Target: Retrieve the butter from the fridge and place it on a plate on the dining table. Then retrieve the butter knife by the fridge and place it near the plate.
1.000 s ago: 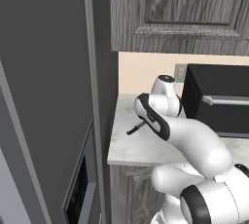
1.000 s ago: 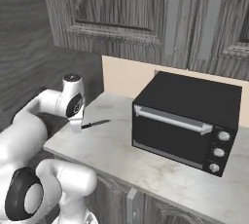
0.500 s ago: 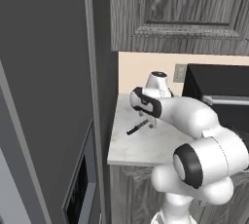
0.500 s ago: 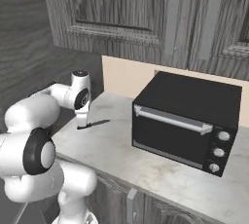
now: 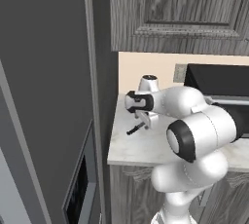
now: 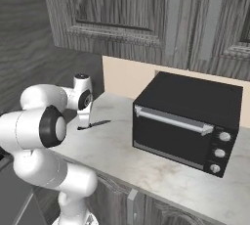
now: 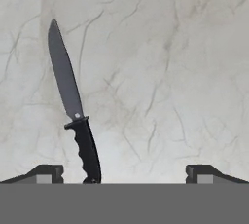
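The butter knife lies flat on a small marbled counter, with a black handle and a grey blade. My gripper hangs straight above it, open. The handle end sits between the fingertips, close to the left one, and nothing is gripped. In the left base view the gripper hovers just over the knife beside the tall grey fridge. The right base view shows the gripper over the handle end of the knife. The butter, the plate and the dining table are out of view.
A black toaster oven stands on the counter to the right of the knife. Dark wood-grain cabinets hang above. The fridge side closes off the counter's left end.
The arm's elbow has swung up and toward the counter while the hand stayed over the knife. The jaws stay open and the knife has not moved.
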